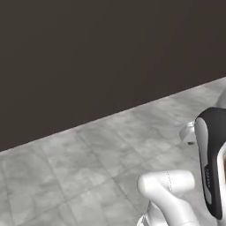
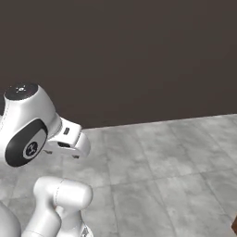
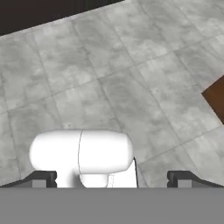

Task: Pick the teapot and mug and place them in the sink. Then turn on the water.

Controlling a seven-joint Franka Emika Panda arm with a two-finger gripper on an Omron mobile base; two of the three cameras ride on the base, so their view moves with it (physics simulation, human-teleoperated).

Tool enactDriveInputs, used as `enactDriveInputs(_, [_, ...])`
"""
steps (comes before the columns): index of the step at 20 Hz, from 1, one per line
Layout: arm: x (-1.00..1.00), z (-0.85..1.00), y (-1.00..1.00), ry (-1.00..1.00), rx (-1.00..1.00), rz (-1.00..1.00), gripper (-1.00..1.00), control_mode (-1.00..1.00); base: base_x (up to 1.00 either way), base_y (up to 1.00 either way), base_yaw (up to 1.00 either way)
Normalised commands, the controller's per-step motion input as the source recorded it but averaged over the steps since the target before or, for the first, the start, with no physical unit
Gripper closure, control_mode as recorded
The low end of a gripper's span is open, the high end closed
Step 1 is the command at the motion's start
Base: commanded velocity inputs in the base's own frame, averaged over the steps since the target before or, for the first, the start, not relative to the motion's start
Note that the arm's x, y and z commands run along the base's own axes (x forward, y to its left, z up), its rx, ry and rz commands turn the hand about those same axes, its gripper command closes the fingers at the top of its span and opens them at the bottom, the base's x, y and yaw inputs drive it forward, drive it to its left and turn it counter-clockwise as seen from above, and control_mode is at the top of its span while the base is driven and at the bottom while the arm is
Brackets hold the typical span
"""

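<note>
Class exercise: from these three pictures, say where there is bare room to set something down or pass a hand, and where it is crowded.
Bare grey tiled floor runs free from the dark wall toward the robot in both base views. In the hand view, open tiles lie ahead of the open gripper, bordered at right by a brown corner. Nothing stands crowded.

Tiled floor [image 1: 97, 163] spreads ahead of the arm [image 2: 28, 125], wall [image 1: 88, 53] behind it. Cabinet corner [image 3: 216, 97] at floor's right edge.

Both base views look forward and down at the same grey floor [image 1: 88, 167] and dark wall [image 2: 120, 55]. The hand view looks down at the floor from closer.
</note>
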Motion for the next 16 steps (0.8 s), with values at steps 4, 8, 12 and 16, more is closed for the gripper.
enactDriveInputs(4, [0.00,0.00,0.00,0.00,0.00,0.00,-1.00,1.00,0.90,0.13,-0.52])
enactDriveInputs(8, [0.00,0.00,0.00,0.00,0.00,0.00,-1.00,1.00,0.90,0.03,-0.54])
enactDriveInputs(12, [0.00,0.00,0.00,0.00,0.00,0.00,-1.00,1.00,0.85,-0.07,-0.55])
enactDriveInputs(16, [0.00,0.00,0.00,0.00,0.00,0.00,-1.00,1.00,0.69,-0.28,-0.46])
